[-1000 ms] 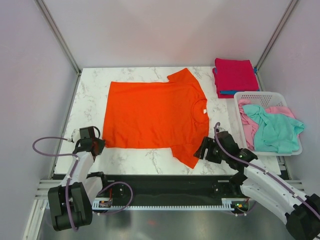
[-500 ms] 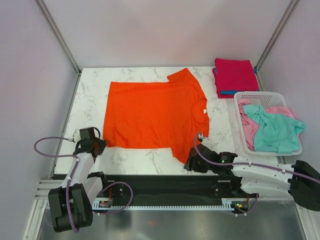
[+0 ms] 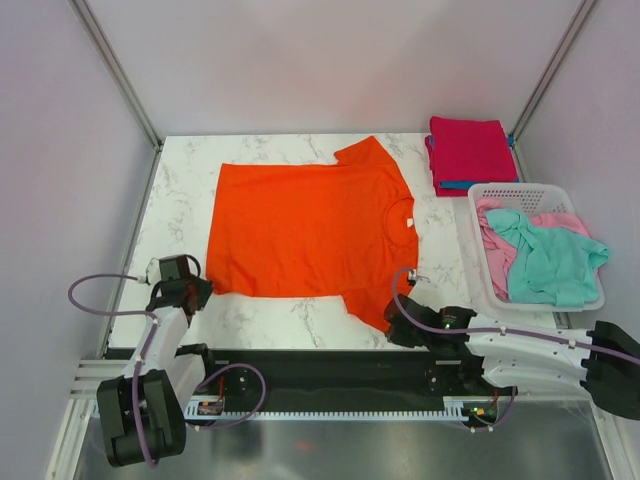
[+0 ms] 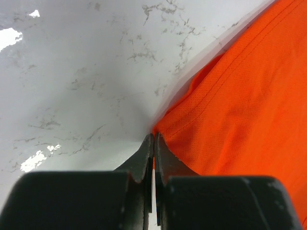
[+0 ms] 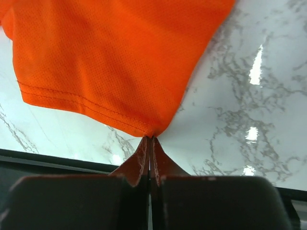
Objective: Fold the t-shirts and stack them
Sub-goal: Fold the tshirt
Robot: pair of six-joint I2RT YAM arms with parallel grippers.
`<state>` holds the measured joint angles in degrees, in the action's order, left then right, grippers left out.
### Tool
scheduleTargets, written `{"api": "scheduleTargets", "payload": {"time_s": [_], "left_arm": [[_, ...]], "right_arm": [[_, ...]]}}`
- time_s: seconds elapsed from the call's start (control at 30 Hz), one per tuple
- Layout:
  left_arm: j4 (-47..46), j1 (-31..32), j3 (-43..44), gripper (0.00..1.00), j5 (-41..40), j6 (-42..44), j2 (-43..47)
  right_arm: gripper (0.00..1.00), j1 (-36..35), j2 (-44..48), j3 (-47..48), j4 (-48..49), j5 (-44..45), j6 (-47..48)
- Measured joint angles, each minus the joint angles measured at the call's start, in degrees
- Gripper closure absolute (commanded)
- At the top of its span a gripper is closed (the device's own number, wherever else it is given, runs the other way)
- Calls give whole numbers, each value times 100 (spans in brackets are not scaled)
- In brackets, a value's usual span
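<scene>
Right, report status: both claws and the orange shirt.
Left claw shut on orange t-shirt, hem corner. Right claw shut on its near sleeve. Shirt spread flat. Basket, folded stack well clear at right.

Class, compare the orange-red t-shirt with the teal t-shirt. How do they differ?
The orange-red t-shirt lies spread flat on the table; the teal t-shirt sits crumpled in the white basket. The left gripper and right gripper pinch the orange-red one; the teal one is untouched. Both are plain and unfolded.
</scene>
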<state>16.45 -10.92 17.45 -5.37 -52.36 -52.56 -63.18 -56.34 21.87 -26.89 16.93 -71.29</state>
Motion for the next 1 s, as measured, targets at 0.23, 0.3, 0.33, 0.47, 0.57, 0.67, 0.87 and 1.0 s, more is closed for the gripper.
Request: {"api": "scheduleTargets", "payload": {"time_s": [0.23,0.3,0.33,0.47,0.57,0.67,0.87,1.0], "left_arm": [[575,-11,129,98,306,-4,678],[748,-13,282,98,387,0,944],[822,-22,398,98,455,15,1058],[1073,-24,990,98,772,216,1084],[1128,-26,1344,98,986,435,866],[1174,-26,1694,98,1174,745,435],[1241,-26,2341,98,1440,1263,-577],[1276,-26,2754,98,1462,1478,-1193]], "right_arm": [[100,-22,697,520,-1353,643,-221],[100,-26,841,855,-1602,826,-229],[100,-28,879,1093,-1749,942,-221],[100,-35,737,1902,-2065,1392,-92],[100,46,367,2422,-2208,1672,118],[100,481,-208,3016,-2229,1832,581],[100,1683,-1056,3836,-1853,1735,1781],[100,2225,-1648,4343,-1606,1537,2437]]}}
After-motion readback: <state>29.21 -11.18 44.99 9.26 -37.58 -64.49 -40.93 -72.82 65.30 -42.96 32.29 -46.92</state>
